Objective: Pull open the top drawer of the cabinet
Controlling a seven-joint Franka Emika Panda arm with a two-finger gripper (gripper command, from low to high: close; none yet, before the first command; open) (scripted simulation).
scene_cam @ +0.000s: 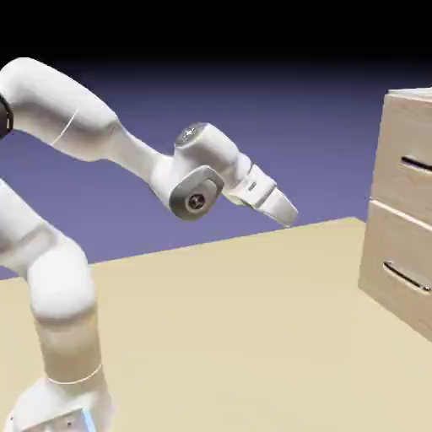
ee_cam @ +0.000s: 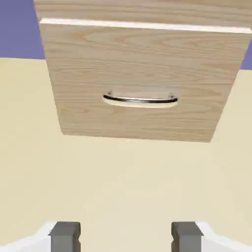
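I observed the gripper [scene_cam: 289, 217] with its jaws spread and nothing between them; in the hand view both grey fingertips [ee_cam: 65, 235] stood wide apart over bare table. It hung well apart from the cabinet [scene_cam: 403, 211], which stood at the exterior view's right edge, resting on the table [scene_cam: 228, 337].

The top drawer [scene_cam: 412, 148] was the uppermost front and appeared fully shut, flush with the drawer front beneath it [scene_cam: 396, 270]. (The hand view showed mainly the lower front and its handle [ee_cam: 140, 100], so I did not treat that bar as the target.)

I judged the top drawer a rigid wood-grain panel that should slide straight out rather than flex; its weight I could not tell. The correct hold was its thin dark bar handle [scene_cam: 416, 164], taken across the bar near its middle. The bar looked smooth, so a shallow pinch might slip.

The table was a plain, flat beige surface. The backdrop was a uniform blue-violet, darkening toward the top.
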